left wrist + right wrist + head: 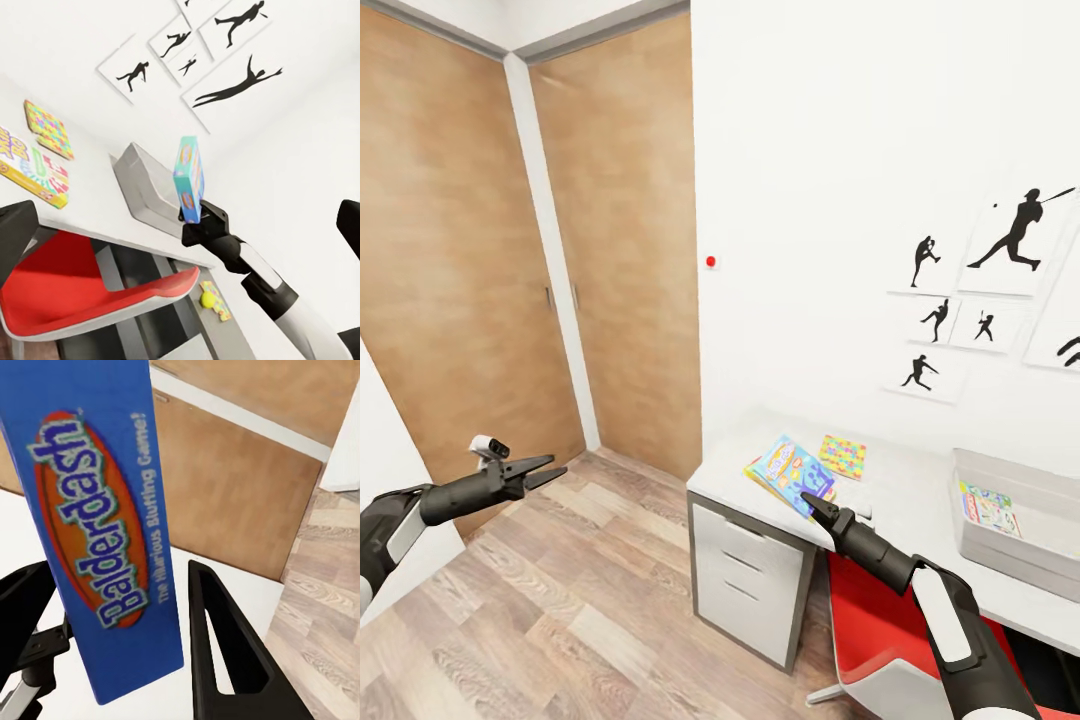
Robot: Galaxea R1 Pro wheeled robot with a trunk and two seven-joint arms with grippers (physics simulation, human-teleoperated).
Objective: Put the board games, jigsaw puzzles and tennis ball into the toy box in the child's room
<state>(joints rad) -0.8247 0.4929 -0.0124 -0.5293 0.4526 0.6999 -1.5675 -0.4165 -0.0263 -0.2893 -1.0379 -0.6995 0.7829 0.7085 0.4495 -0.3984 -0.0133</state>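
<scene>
Blue board game (pixel 112 525) upright in right tool (pixel 196 219), long axis vertical

Toy box (pixel 1000 470) cut off at the head view's right edge, board game (pixel 988 508) inside it half hidden by its wall, blue board game (pixel 105 525) running past the frame top, small print blurred

blue board game (pixel 112 525) (reads "balderdash") btwn r gripper (pixel 120 645) fingers, over white table (pixel 247 592), wood doors behind.
</scene>
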